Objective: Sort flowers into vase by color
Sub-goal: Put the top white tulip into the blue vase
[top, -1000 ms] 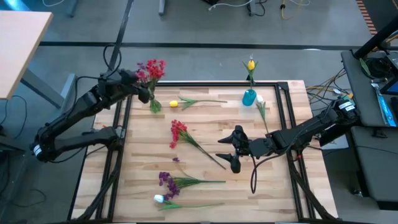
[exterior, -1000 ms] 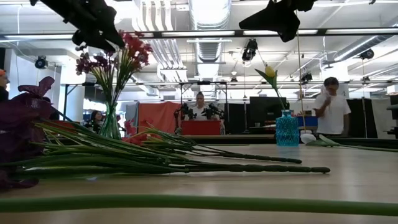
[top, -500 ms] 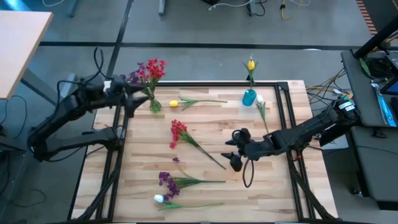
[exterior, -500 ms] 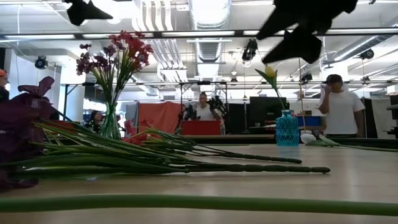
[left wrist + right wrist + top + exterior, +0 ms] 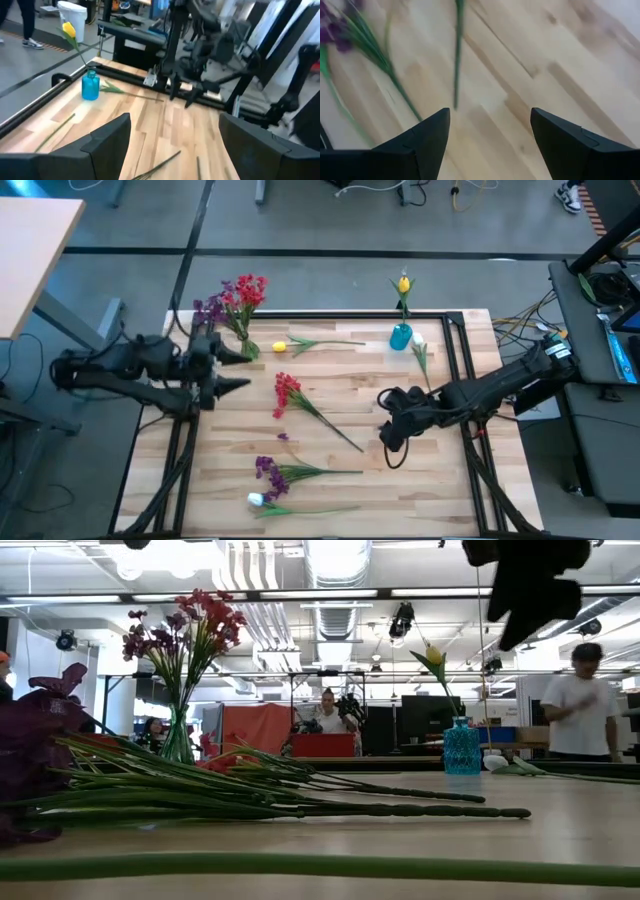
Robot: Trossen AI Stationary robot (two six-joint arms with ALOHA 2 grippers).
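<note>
On the wooden table [image 5: 330, 395] the flowers lie scattered: a red cluster [image 5: 287, 390] near the middle with its long stem running toward the right gripper, a purple cluster [image 5: 267, 470] and a white head [image 5: 257, 500] at the near edge, a yellow head [image 5: 279, 347] with its stem on the far side, and another white one [image 5: 419, 343] lying just right of the blue vase [image 5: 401, 336]. That blue vase holds one upright yellow tulip [image 5: 403, 284] at the far right of the table. At the far left corner a clear vase [image 5: 247, 346] holds a bunch of red and purple flowers [image 5: 238, 294], standing tall in the low view.

Right gripper [image 5: 389, 435] hangs above the table right of centre, near the end of the red flower's stem, its fingers spread wide and holding nothing; its wrist view shows bare wood and green stems between the open fingers [image 5: 425, 142]. Left gripper [image 5: 232, 370] sits at the left edge of the table, near the clear vase and apart from it, its fingers [image 5: 107, 137] wide apart and empty.

Beyond the table, in the low view, a person in a white shirt [image 5: 580, 705] stands at the far right and another sits behind a red panel [image 5: 323, 744]
</note>
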